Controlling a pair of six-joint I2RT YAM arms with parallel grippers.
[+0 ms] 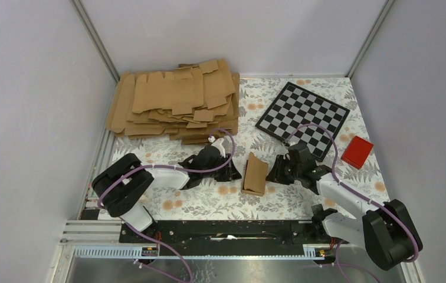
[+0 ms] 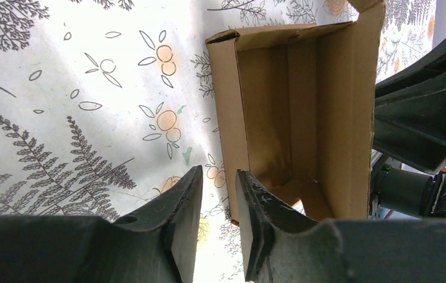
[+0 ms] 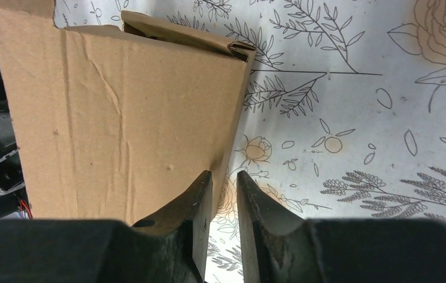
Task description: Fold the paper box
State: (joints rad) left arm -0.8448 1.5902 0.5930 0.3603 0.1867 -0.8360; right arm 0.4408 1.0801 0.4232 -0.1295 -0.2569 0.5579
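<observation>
Partly folded and standing at the middle of the floral-print counter [image 1: 209,203], squarely between the two arms: the paper box [image 1: 255,174]. Seen from the left wrist, open toward the camera, with brown walls raised along the long sides, a flap lying inside at one end and another poking up at a far corner. Just beside its nearer wall, the left pincer [image 1: 235,174], jaws parted by a narrow gap with patterned cloth and the box's lower wall edge showing through, gripping nothing. Close against the opposite side, the right pincer [image 1: 272,173], facing a plain creased outer panel; jaws likewise a little apart, the box's lower corner just ahead of the gap and not between the fingers [image 3: 194,206], so nothing held there either. Farther back on the left, a big loose pile of flat cardboard blanks [image 1: 176,100]; behind on the right, a black-and-white checkerboard [image 1: 302,112]; beside that, near the right edge, a small red block [image 1: 357,151], well apart from the box
</observation>
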